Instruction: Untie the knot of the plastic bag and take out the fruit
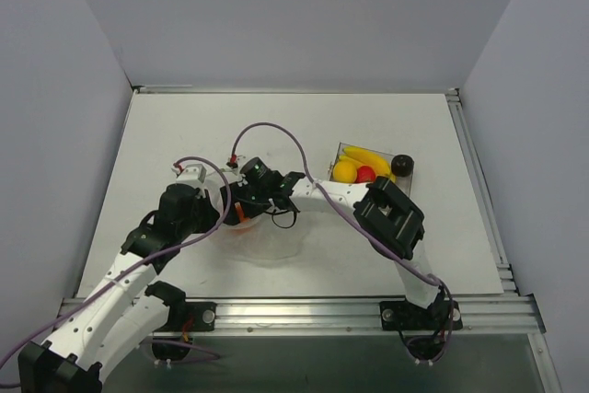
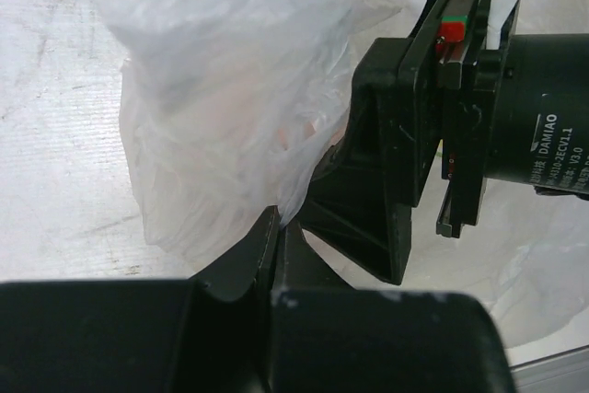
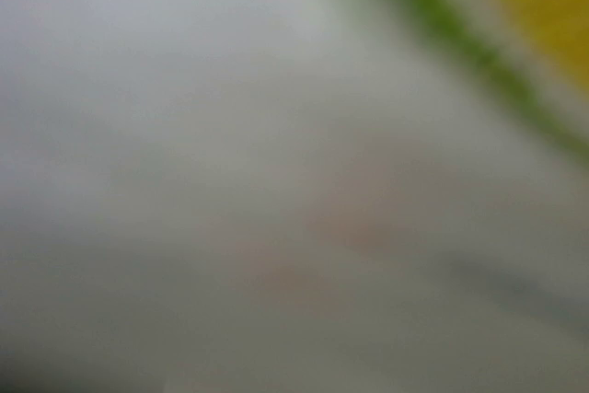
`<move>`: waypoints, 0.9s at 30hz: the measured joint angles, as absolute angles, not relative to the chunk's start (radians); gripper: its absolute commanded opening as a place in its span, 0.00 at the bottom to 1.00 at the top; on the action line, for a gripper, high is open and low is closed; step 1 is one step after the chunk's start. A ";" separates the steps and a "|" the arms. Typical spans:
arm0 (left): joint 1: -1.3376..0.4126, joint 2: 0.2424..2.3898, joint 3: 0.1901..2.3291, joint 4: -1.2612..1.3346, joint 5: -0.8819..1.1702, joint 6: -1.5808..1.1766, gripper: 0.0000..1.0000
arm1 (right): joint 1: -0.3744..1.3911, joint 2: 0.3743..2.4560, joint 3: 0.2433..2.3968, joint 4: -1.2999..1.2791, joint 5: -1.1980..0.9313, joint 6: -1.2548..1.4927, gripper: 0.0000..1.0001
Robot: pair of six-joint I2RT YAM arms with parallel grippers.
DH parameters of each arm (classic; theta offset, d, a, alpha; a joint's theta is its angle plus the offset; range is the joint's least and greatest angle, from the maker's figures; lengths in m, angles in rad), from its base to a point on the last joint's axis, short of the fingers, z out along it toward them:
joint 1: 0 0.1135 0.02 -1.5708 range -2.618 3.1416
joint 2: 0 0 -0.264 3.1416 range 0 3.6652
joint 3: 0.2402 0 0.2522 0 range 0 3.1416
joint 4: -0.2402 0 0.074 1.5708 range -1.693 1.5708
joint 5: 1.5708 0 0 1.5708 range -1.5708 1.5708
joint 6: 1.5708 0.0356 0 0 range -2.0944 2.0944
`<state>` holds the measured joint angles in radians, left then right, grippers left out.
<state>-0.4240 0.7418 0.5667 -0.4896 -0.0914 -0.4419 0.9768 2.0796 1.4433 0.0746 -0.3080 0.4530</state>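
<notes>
Left tool [image 2: 273,227] pinched on crinkly whitish plastic bag [image 2: 212,108]; right tool [image 2: 317,181], state untellable, inserted inside; orange fruit [image 1: 241,214] to be grasped next.

1. Top external is looking down from behind onto the whole table [image 1: 184,135].
2. Left wrist is facing the plastic bag [image 2: 212,117] closely, sharing it with top.
3. Right wrist is sitting too near, blurring everything.
</notes>
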 measured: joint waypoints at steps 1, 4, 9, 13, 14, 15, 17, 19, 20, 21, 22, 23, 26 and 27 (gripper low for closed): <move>-0.424 0.742 0.567 -0.489 -0.092 -0.442 0.00 | 0.977 2.079 1.441 0.081 -0.308 0.450 0.56; -0.424 0.741 0.567 -0.490 -0.093 -0.442 0.00 | 0.977 2.061 1.411 0.098 -0.303 0.442 0.42; -0.424 0.735 0.567 -0.490 -0.105 -0.442 0.00 | 0.967 1.964 1.324 0.097 -0.288 0.434 0.35; -0.425 0.727 0.567 -0.490 -0.128 -0.442 0.00 | 0.946 1.865 1.266 0.094 -0.278 0.425 0.35; -0.425 0.726 0.567 -0.490 -0.133 -0.443 0.00 | 0.937 1.841 1.255 0.094 -0.277 0.424 0.35; -0.425 0.725 0.567 -0.489 -0.135 -0.444 0.00 | 0.928 1.819 1.245 0.094 -0.278 0.424 0.35; -0.431 0.723 0.567 -0.480 -0.133 -0.452 0.00 | 0.912 1.779 1.227 0.098 -0.282 0.420 0.35; -0.438 0.718 0.569 -0.465 -0.134 -0.461 0.00 | 0.902 1.746 1.213 0.102 -0.299 0.417 0.35; -0.438 0.715 0.571 -0.460 -0.134 -0.465 0.00 | 0.900 1.735 1.206 0.104 -0.305 0.416 0.35; -0.439 0.712 0.573 -0.457 -0.134 -0.469 0.00 | 0.899 1.724 1.199 0.104 -0.315 0.415 0.35; -0.440 0.711 0.575 -0.455 -0.133 -0.471 0.00 | 0.897 1.715 1.193 0.106 -0.325 0.414 0.35; -0.441 0.710 0.575 -0.452 -0.132 -0.475 0.00 | 0.895 1.706 1.188 0.107 -0.334 0.412 0.35; -0.445 0.709 0.577 -0.448 -0.126 -0.486 0.00 | 0.892 1.688 1.185 0.109 -0.346 0.398 0.35; -0.445 0.708 0.577 -0.445 -0.125 -0.488 0.07 | 0.891 1.686 1.185 0.109 -0.347 0.393 0.35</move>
